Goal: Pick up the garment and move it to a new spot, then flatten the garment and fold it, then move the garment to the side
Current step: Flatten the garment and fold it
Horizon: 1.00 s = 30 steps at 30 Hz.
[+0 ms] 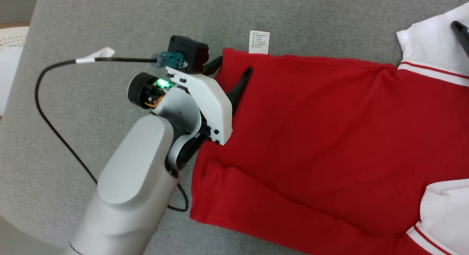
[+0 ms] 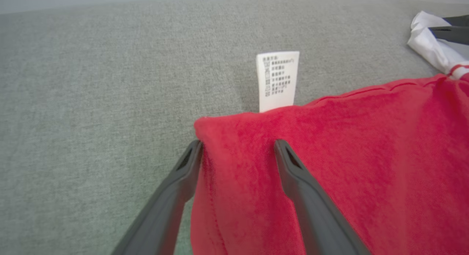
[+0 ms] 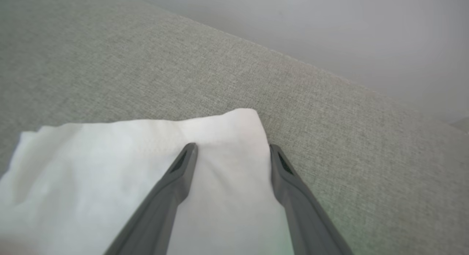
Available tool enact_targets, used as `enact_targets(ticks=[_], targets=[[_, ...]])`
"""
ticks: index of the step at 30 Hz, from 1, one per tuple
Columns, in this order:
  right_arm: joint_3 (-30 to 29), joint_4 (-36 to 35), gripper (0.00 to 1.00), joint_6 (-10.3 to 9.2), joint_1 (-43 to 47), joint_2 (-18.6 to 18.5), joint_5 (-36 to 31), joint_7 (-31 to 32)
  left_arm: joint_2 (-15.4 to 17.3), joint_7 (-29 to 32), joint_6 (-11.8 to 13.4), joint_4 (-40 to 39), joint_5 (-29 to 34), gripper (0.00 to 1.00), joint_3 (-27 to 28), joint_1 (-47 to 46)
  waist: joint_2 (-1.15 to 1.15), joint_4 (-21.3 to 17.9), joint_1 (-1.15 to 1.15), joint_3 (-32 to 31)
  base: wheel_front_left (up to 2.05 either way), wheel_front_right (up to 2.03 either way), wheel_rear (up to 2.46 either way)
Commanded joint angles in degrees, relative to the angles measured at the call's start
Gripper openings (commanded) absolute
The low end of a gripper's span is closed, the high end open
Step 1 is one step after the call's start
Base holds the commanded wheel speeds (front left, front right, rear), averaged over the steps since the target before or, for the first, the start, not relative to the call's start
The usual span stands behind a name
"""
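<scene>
A red garment (image 1: 311, 137) with white, red-striped sleeves lies spread on the grey fabric surface (image 1: 91, 24). My left gripper (image 1: 235, 64) is open at the garment's far left corner. In the left wrist view the red corner (image 2: 234, 137) lies between the spread fingers of that gripper (image 2: 239, 143), and a white care label (image 2: 277, 81) pokes out past the hem. My right gripper (image 3: 233, 147) is open too, its fingers straddling the corner of a white sleeve (image 3: 91, 167). One of its dark fingers (image 1: 460, 28) shows at the upper right in the head view.
A black cable (image 1: 40, 101) loops from my left wrist over the grey surface. The surface's rounded left edge (image 1: 22, 64) borders a white object (image 1: 11, 39). A pale wall (image 3: 366, 35) rises just behind the surface's far edge.
</scene>
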Motion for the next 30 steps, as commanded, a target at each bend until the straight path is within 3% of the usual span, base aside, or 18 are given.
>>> enact_targets(ticks=[1, 10, 11, 12, 13, 18, 25, 30], targets=[[1.7, 1.1, 1.00, 0.20, 1.2, 0.8, 0.7, 1.1, 0.5, 0.3, 0.0, 0.4, -0.2, 1.00, -0.1, -0.8, 0.00, -0.2, -0.01, -0.1, 0.00, 0.00, 0.00], [6.1, 3.0, 1.00, 0.32, 0.1, 3.4, 3.1, 1.6, 0.4, 2.2, -0.2, 5.0, 0.2, 1.00, -1.1, -4.0, 0.00, -0.9, -0.01, -0.3, 0.00, 0.00, 0.00], [6.7, 3.0, 0.70, 0.32, 0.0, 3.6, 3.6, 1.7, 0.1, 2.4, -0.5, 5.4, -0.3, 0.60, -1.4, -4.0, 0.00, -1.0, -0.01, -0.4, 0.00, 0.00, 0.00], [7.5, 2.6, 0.01, 0.33, -0.2, 3.7, 4.0, 1.3, -0.2, 2.5, -0.9, 5.8, -1.0, 0.11, -1.7, -4.0, 0.00, -1.1, -0.01, -0.5, 0.00, 0.00, 0.00], [7.9, 2.4, 0.00, 0.33, -0.6, 3.5, 4.2, 0.4, -0.4, 2.6, -1.2, 6.1, -1.6, 0.00, -2.0, -4.0, 0.00, -1.1, -0.01, -0.6, 0.00, 0.00, 0.00], [7.8, 2.9, 0.00, 0.24, -2.4, 2.1, 5.3, -3.4, -0.6, 1.2, -1.7, 6.3, -2.1, 0.00, -2.2, -4.4, 0.00, -1.2, -0.01, -1.6, 0.00, 0.00, 0.00], [6.8, 4.3, 0.00, 0.11, -5.0, 0.8, 7.2, -10.6, -0.2, -3.7, 0.5, 6.3, -3.3, 0.00, 1.0, -4.9, 0.00, -2.6, -0.01, -3.6, 0.00, 0.00, 0.00], [7.6, 1.7, 0.00, 0.11, -1.3, -1.5, 9.7, -14.7, 0.1, -5.6, 0.7, 4.7, -5.0, 0.00, 2.0, -1.4, 0.00, -4.4, -0.01, -5.9, 0.00, 0.00, 0.00]])
